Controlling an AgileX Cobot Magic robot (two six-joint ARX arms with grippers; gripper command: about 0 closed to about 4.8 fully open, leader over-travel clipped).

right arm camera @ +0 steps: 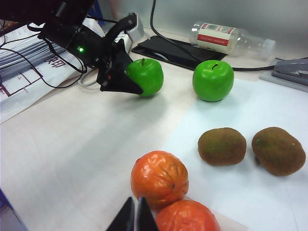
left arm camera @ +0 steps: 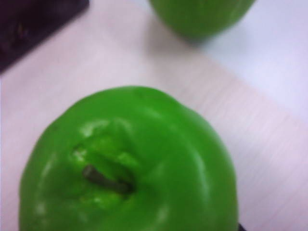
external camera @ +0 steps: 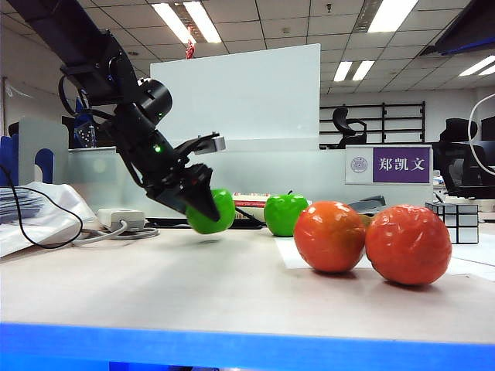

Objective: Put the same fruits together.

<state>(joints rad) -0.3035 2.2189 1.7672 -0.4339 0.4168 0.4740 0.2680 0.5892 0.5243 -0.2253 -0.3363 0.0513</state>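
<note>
A: Fruits first. Green apple (external camera: pixel 215 212) is sitting between the fingers of the left pincer (external camera: pixel 203 202), looks just off the tabletop (external camera: pixel 155 286) with a shadow under it. Pincer is clamping it, dark finger (right arm camera: pixel 120 79) pressing on the near side.

B: Left wrist view is agreeing, apple (left arm camera: pixel 130 163) filling the frame, stem up. Second green apple (right arm camera: pixel 212 80)?

A: Standing upright on the white sheet (right arm camera: pixel 250 192), near the held apple, not touching. Landmark for the rest is that second apple.

B: Orange-red fruits?

A: Two, first orange-red fruit (right arm camera: pixel 159 178) and second orange-red fruit (right arm camera: pixel 187 216), sitting side by side and touching, on the camera side of the second apple, well apart from it.

B: I am seeing two kiwis, not one.

A: Yes, kiwi (right arm camera: pixel 222 146) and second kiwi (right arm camera: pixel 278 150), lying on the sheet between the second apple and the orange-red pair, close together.

B: Right pincer (right arm camera: pixel 134 217)?

A: Hanging above the orange-red pair, fingertips nearly meeting, gripping nothing.

B: Extras?

A: Mirrored cube (external camera: pixel 457 222) sitting beyond the orange-red pair, plastic bottle (right arm camera: pixel 231 39) lying behind the second apple.
</note>
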